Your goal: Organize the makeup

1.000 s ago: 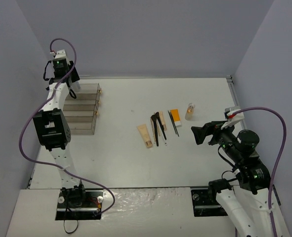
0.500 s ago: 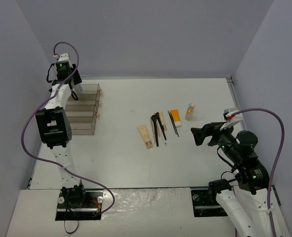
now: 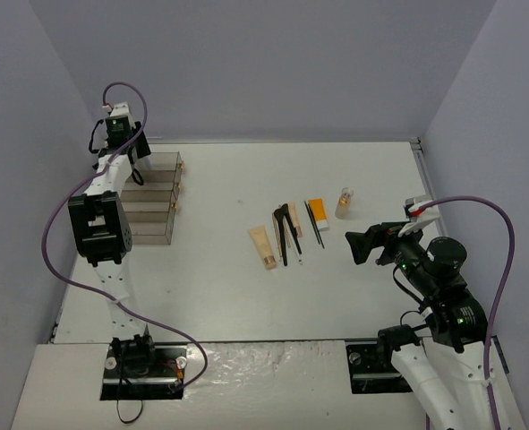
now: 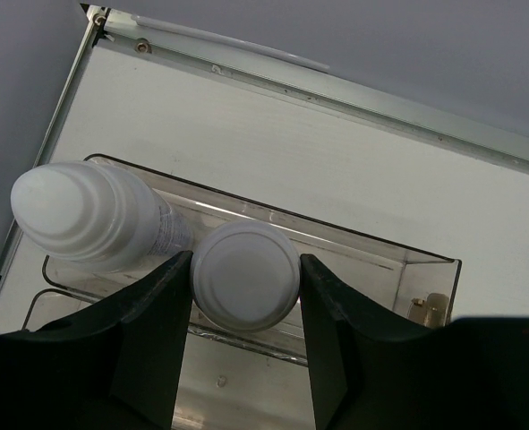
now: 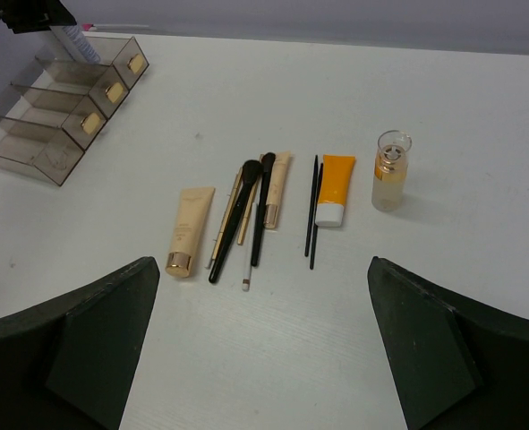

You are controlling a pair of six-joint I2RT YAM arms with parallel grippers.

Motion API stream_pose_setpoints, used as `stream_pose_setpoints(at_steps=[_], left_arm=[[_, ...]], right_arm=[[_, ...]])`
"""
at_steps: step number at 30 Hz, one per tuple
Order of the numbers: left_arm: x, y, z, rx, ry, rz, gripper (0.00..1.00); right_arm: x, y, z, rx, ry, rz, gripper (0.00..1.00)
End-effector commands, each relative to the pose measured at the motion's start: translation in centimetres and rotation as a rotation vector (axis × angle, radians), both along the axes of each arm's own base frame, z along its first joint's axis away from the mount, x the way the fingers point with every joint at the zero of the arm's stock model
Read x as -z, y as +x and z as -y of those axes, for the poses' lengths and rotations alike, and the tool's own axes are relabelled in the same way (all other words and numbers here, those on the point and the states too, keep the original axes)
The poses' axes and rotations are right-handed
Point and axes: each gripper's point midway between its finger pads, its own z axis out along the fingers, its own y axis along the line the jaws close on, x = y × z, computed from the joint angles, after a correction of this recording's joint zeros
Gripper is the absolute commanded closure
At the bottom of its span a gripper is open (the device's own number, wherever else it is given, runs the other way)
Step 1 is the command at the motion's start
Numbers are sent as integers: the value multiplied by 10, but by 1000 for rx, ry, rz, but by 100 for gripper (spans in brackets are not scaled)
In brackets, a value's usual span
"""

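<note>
Loose makeup set ahead of the spread right gripper

The right gripper (image 5: 262, 296) is held wide open. The beige tube (image 5: 188, 228), brushes (image 5: 237, 210) and orange tube (image 5: 336, 184) are laid just ahead, long axes running away from it. Farther off, a white bottle (image 4: 246, 279) is pinched by the left gripper (image 4: 244, 260).

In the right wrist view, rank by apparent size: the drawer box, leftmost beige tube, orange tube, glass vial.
Largest: drawer box, even though it sits farthest away.
Next: leftmost beige tube.
Last: orange tube and glass vial look about alike, so I won't rank them.
</note>
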Motion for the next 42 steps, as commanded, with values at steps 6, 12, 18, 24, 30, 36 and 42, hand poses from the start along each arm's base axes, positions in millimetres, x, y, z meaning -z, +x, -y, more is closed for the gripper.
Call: stream_pose_setpoints(at_steps=[6, 12, 18, 24, 30, 36, 42], left_arm=[[-76, 12, -3, -2, 47, 204, 47], [-72, 6, -1, -7, 36, 190, 37], [-93, -19, 5, -37, -27, 216, 22], [-123, -70, 17, -74, -97, 261, 7], [-149, -139, 18, -142, -112, 227, 3], [-145, -219, 64, 17, -214, 131, 3], [-133, -283, 106, 206, -175, 88, 3]], right_arm=[[-20, 6, -3, -6, 17, 92, 0], [-21, 5, -3, -7, 23, 93, 0], [-27, 8, 2, 27, 32, 98, 0], [-20, 23, 12, 127, 69, 37, 0], [5, 54, 25, 266, 73, -70, 0], [52, 101, 17, 268, 16, -125, 2], [89, 142, 13, 269, -47, -124, 8]])
